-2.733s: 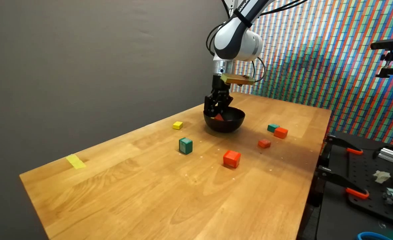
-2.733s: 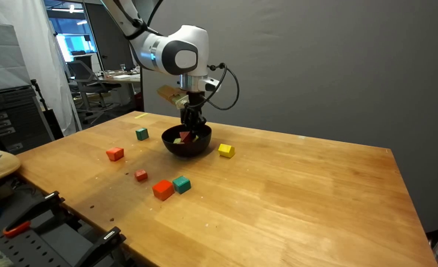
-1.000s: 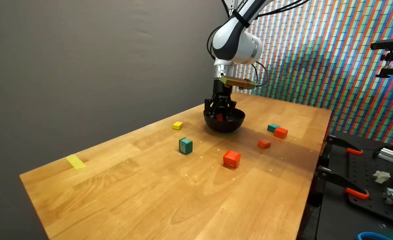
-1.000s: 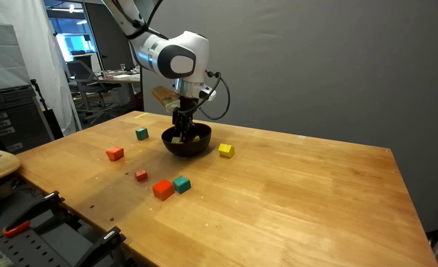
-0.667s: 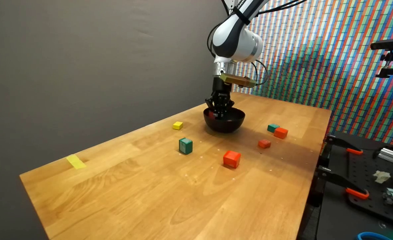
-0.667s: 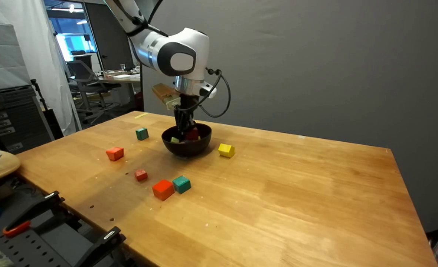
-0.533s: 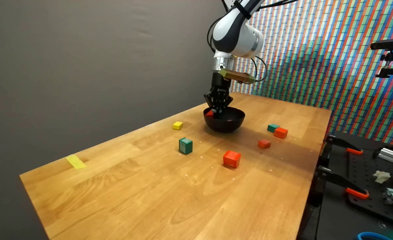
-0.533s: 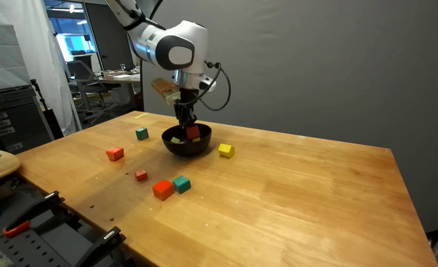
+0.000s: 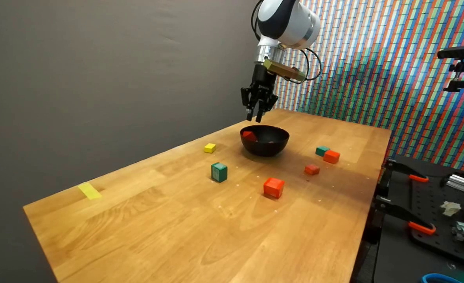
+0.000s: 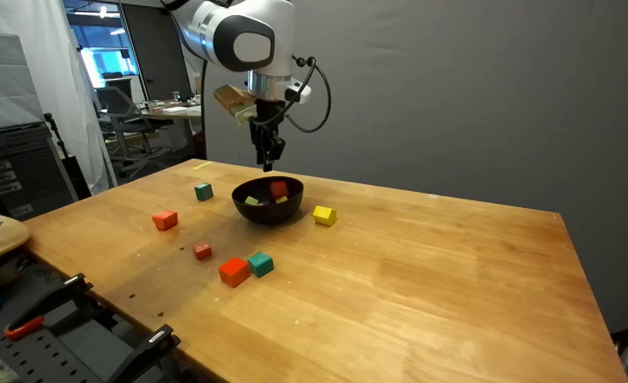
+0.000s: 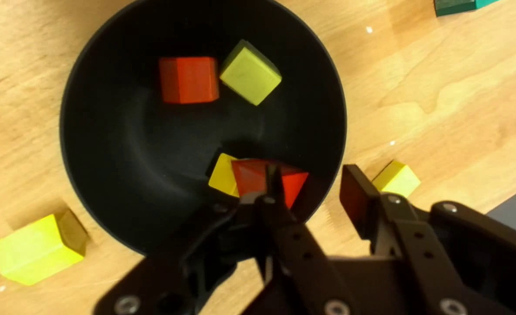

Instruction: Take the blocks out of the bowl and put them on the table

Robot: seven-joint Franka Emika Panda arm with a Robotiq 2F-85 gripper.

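I am holding my claw (image 9: 254, 118) spread and empty above the smooth black bowl (image 10: 267, 215), where four blocks (image 11: 192, 81) are lying. In an exterior view the slanted red block (image 10: 279, 189) is sitting far right, just beyond, perhaps upon, a yellow block (image 10: 281, 200); closing on such sloping faces, I am probably risking a slip. In the wrist view one fingertip (image 11: 356, 194) is showing outside the rim, so lowering here may be jarring the bowl. A flat-faced pale block (image 11: 251, 78) is resting opposite; the table (image 10: 452, 266) is showing wood grain.
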